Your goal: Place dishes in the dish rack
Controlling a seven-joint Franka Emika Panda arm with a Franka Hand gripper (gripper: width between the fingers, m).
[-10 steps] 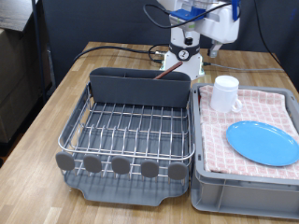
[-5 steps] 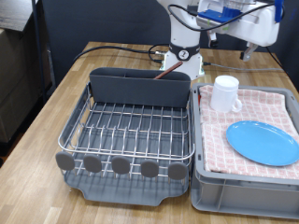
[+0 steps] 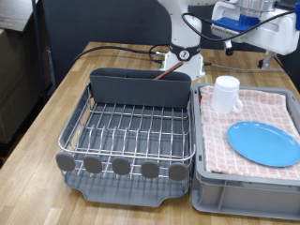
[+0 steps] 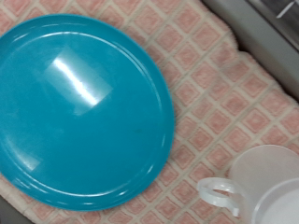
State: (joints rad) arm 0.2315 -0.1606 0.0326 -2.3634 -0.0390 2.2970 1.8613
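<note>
Wooden table [image 3: 66, 94]: arm swings toward its far right corner, above round light-blue plate [image 3: 265, 142] and white handled mug [image 3: 226, 93]; silver wire dish rack [image 3: 131, 127] stays dishless; gripper's fully open.

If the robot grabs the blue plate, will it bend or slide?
The plate looks stiff, so it probably won't bend. Its glossy surface, with bright glare in the wrist view, suggests smooth, slippery plastic or ceramic. It lies flat on the checked cloth, which may grip it a little, but its low rim could be hard to pinch.
</note>
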